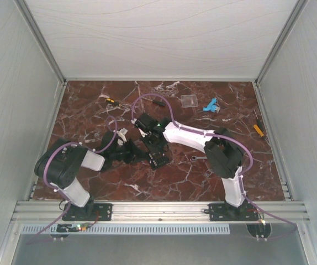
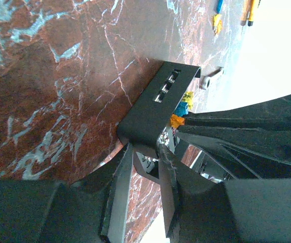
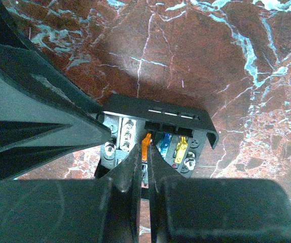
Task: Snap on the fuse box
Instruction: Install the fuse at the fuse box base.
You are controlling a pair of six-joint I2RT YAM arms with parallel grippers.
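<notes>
While left gripper (image 2: pixel 145 162) pinches fuse box (image 3: pixel 186 152) mid-bench, right gripper (image 3: pixel 144 152), fingers (image 3: pixel 129 174) pressed together, noses onto fuse face under black cover (image 3: pixel 155 109). Snap-on likely underway; next: firm square press.

Top external: high, behind arm bases (image 1: pixel 86 211), facing down over whole marble table (image 1: pixel 202 182). Wrist views: very near, low, both framing fuse box (image 3: pixel 158 119), just 6 o'clock of table centre

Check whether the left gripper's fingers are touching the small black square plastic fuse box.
Touching. The left wrist view shows the left gripper with its fingers clamped against both sides of the fuse box, no gap visible.
</notes>
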